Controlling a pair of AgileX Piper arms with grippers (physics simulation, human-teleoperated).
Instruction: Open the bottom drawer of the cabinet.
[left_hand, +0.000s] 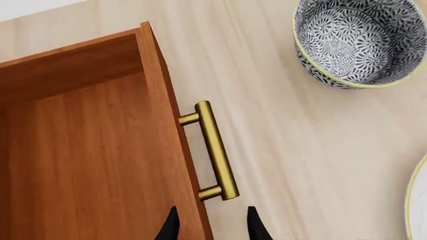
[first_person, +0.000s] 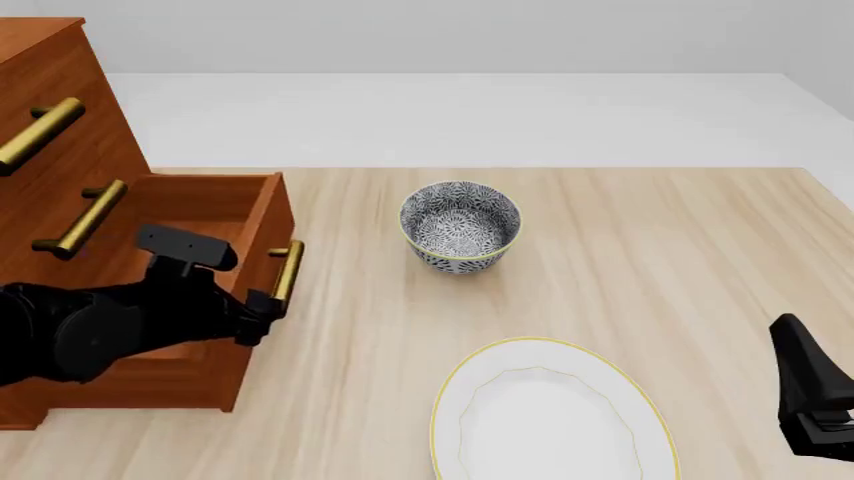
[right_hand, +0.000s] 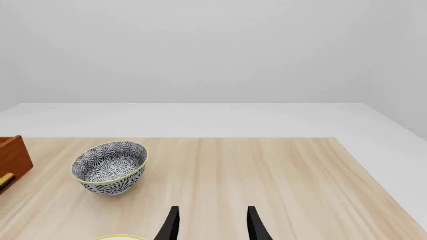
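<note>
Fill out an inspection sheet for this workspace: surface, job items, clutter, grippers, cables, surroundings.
Surface: light wood table, white floor beyond.
Job items: cabinet at far left; bottom drawer pulled out, nothing seen inside; brass handle free.
Clutter: patterned bowl, white plate.
Grippers: left gripper open, over the drawer front, off the handle; right gripper open, holding nothing.
Cables: nothing seen.
Surroundings: plain pale wall.
</note>
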